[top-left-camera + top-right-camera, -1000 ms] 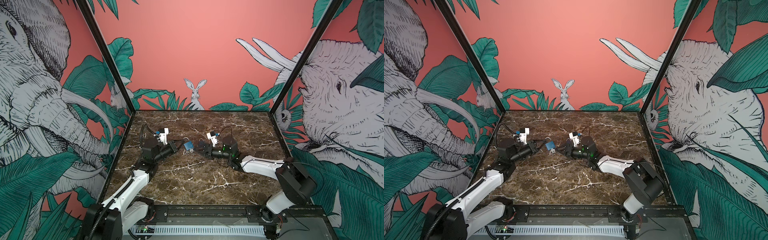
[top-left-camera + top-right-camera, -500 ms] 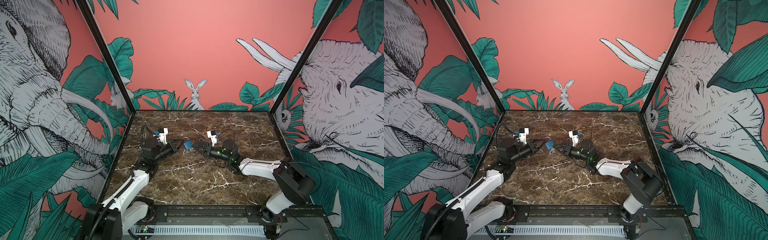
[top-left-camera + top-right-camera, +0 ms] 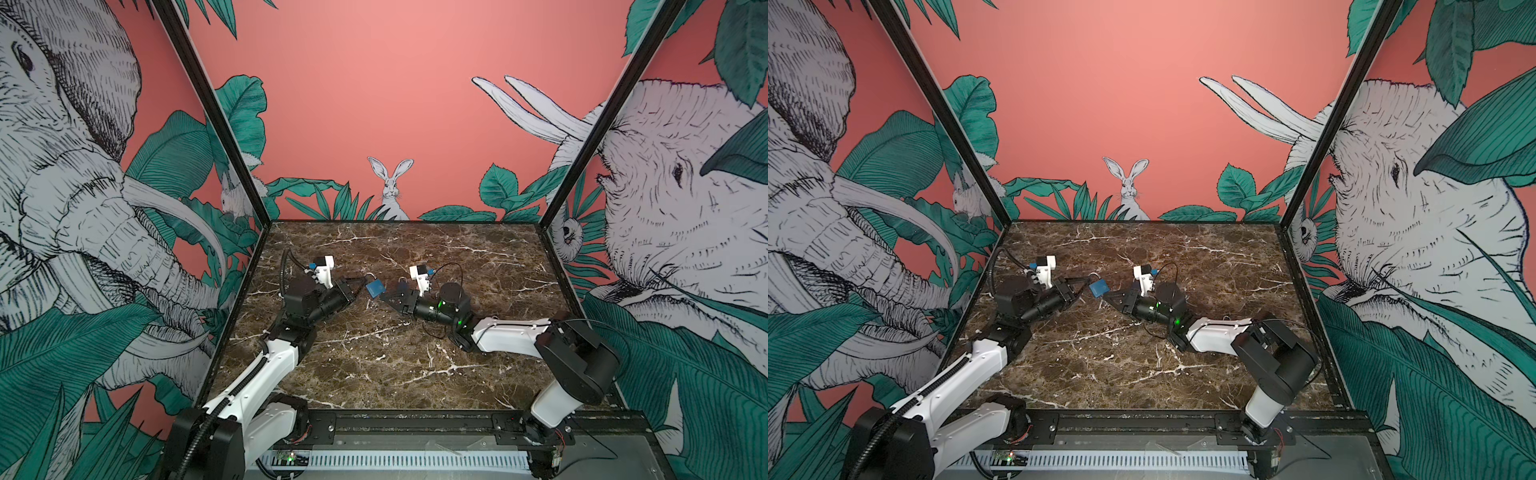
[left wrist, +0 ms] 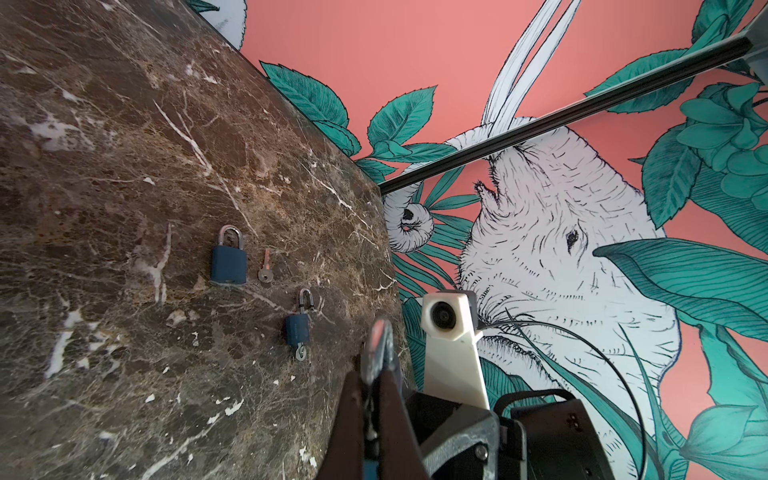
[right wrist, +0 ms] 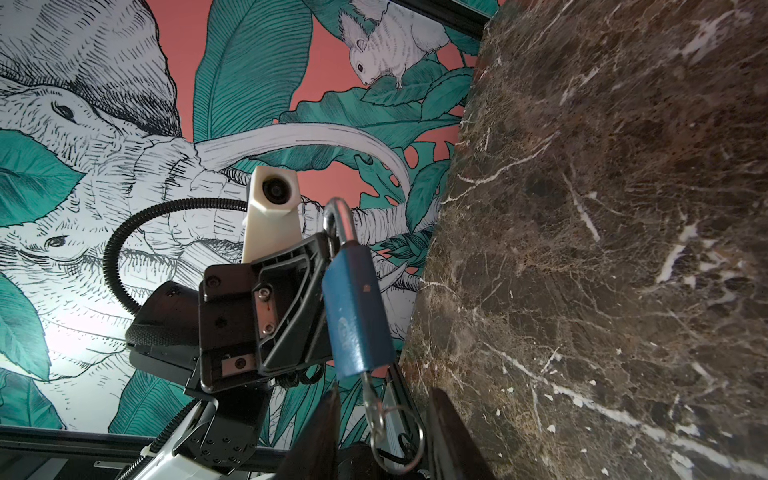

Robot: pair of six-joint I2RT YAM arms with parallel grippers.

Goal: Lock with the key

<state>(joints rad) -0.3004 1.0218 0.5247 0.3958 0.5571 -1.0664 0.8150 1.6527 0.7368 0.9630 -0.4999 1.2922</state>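
Left jaws pinch blue padlock (image 5: pixel 357 307), right jaws parted astride its key (image 5: pixel 366 384), visible only from right wrist

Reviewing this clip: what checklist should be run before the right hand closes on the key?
1. Left hand shut on the blue padlock's shackle: ok.
2. Key seated in the padlock's base: ok.
3. Right hand straddles the key: ok.
4. Right hand gripping the key: not ok, gaps show on both sides.
5. Shackle pressed home in the body: cannot tell, one leg is hidden.
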